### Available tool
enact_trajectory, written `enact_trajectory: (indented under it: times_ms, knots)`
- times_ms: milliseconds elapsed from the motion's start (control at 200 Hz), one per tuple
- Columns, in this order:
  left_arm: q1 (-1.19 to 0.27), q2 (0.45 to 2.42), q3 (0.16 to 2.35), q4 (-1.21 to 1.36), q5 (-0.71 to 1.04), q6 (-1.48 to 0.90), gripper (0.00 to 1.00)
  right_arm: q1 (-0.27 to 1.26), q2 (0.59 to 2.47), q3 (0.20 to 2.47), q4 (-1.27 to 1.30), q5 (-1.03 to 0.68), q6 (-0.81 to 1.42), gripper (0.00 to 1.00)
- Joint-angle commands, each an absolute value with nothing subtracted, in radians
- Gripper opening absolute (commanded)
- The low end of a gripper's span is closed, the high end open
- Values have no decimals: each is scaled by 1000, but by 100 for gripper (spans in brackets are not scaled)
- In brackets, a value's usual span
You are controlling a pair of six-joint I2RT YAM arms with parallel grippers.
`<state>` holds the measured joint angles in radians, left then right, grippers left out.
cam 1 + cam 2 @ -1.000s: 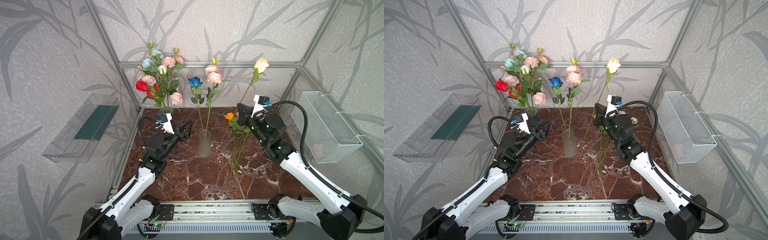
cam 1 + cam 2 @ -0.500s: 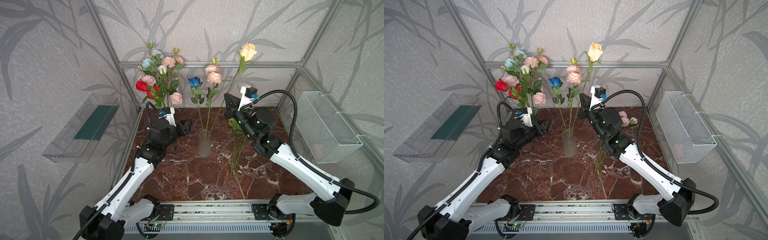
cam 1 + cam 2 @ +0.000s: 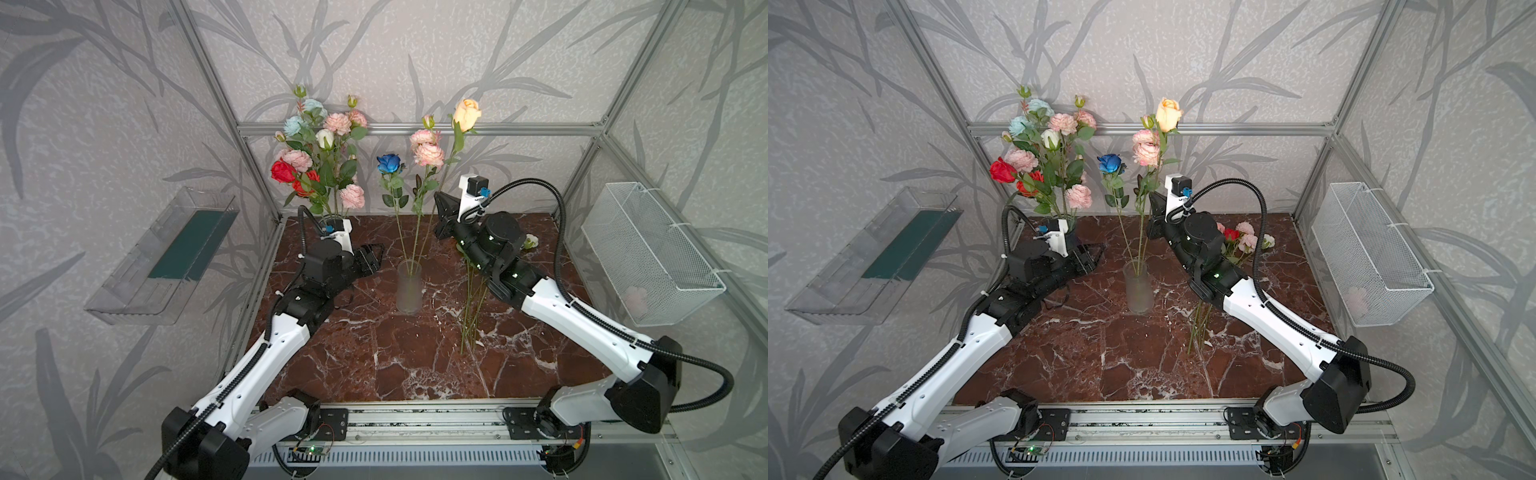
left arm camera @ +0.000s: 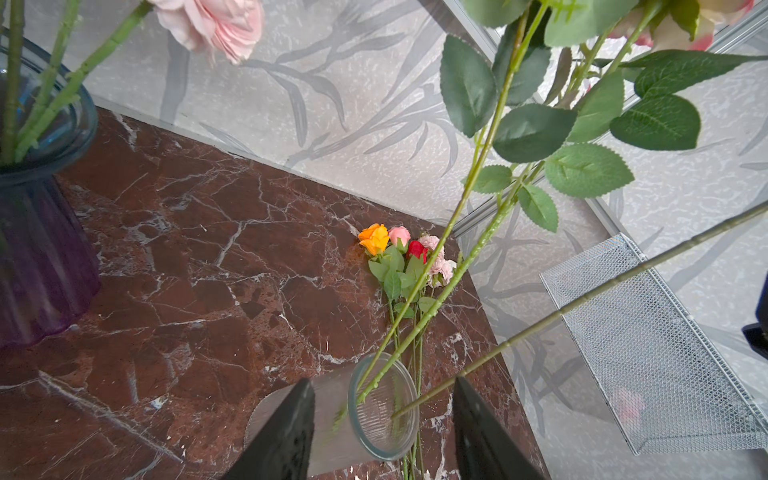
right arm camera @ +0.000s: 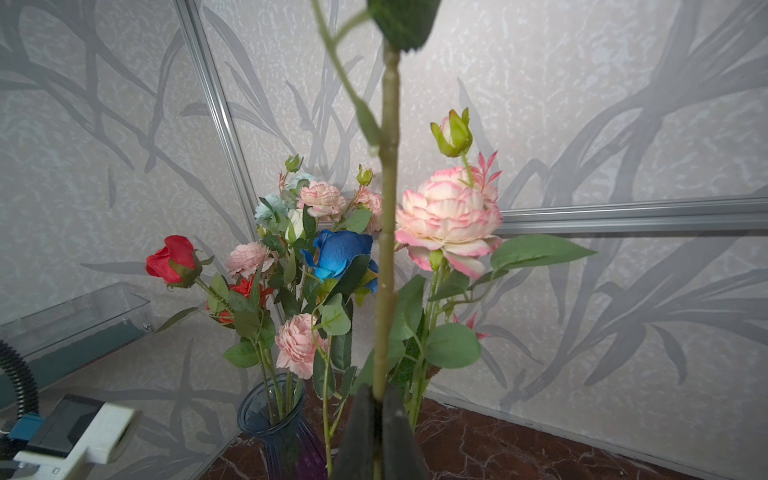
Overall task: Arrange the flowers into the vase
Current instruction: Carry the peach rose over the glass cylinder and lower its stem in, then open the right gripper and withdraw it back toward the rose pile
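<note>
A clear frosted vase [image 3: 409, 286] [image 3: 1139, 286] stands mid-table and holds a blue rose [image 3: 390, 163] and a pink peony stem [image 3: 428, 153]. My right gripper [image 3: 441, 216] [image 5: 379, 409] is shut on the long stem of a cream-orange rose [image 3: 466, 115] above and right of the vase. The left wrist view shows that stem's lower end [image 4: 415, 403] inside the vase mouth [image 4: 384, 411]. My left gripper [image 3: 374, 259] [image 4: 382, 380] is open just left of the vase. Its fingers point towards the vase but stop short of it. More flowers [image 3: 1237, 243] [image 4: 399, 257] lie on the marble at the right.
A dark blue-purple vase [image 4: 37, 249] [image 5: 278, 424] with a full bouquet [image 3: 320, 158] stands at the back left corner. A white wire basket [image 3: 648, 253] hangs on the right wall. A clear shelf [image 3: 166, 253] hangs on the left wall.
My right gripper has carried the cream-orange rose left to the vase, and the stem now stands steeper. My left arm has moved towards the vase and its jaws have narrowed a little.
</note>
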<state>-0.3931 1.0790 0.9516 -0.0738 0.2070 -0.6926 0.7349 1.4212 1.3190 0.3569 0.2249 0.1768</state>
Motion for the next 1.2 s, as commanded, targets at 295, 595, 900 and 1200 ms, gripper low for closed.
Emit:
enact_trajectory:
  times_ms: [295, 595, 900, 1200]
  knots:
    - [-393, 1078, 898, 11, 199, -694, 54, 795, 1425, 1109, 424, 180, 257, 11]
    - [-394, 1097, 856, 96, 212, -706, 54, 795, 1526, 1248, 229, 152, 295, 32]
    - [-393, 1112, 847, 103, 199, -708, 54, 793, 1600, 1406, -6, 162, 294, 46]
    - [-394, 1107, 854, 100, 211, -707, 54, 817, 1692, 1662, -321, 159, 229, 52]
